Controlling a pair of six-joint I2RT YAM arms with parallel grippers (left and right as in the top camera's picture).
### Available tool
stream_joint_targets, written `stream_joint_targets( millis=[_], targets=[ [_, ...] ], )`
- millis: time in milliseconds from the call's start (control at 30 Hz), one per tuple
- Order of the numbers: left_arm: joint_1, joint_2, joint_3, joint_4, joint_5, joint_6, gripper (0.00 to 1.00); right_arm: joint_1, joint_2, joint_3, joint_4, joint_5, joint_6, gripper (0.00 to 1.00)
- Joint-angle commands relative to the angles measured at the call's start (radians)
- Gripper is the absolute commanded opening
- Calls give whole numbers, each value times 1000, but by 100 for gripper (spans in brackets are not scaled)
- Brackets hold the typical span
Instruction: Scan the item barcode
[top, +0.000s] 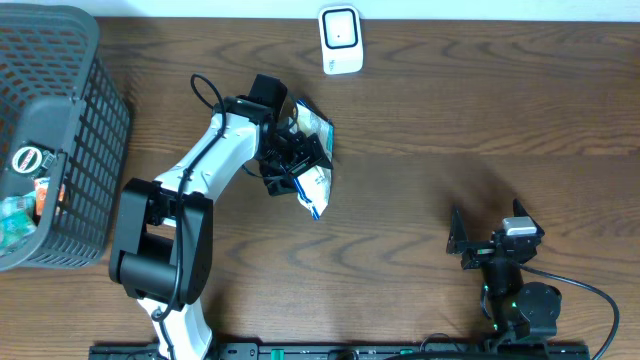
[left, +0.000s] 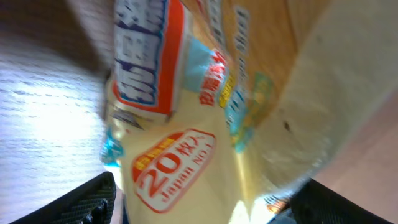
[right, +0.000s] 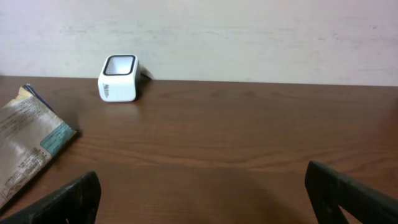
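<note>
A small white box-shaped barcode scanner stands at the far edge of the brown wooden table. Near the scanner, on the robot's side and slightly left of it, is the white and blue printed snack packet. The left gripper straddles it, fingers spread wide, the packet filling the space between them. I cannot tell whether they grasp it. Well apart from the scanner, right and nearer the robot, the right gripper hangs released and empty. A dark plastic mesh basket sits far left of the scanner.
</note>
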Motion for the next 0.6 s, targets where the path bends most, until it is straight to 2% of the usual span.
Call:
stream_joint_targets(
  millis=[0,267,400,467,567],
  targets=[
    [5,0,4,-3,-93,47,87,-2,-5,-1,-4,8,-5,99],
    [4,0,4,-8,-224,52,87,-2,-5,-1,-4,8,-5,99],
    [5,0,4,5,-242,137,87,-2,-5,-1,-4,8,-5,99],
    [5,0,4,-1,-328,166,87,-2,-5,-1,-4,8,-5,99],
    [5,0,4,-20,-552,167,88,-2,-5,-1,-4,8,-5,99]
  ],
)
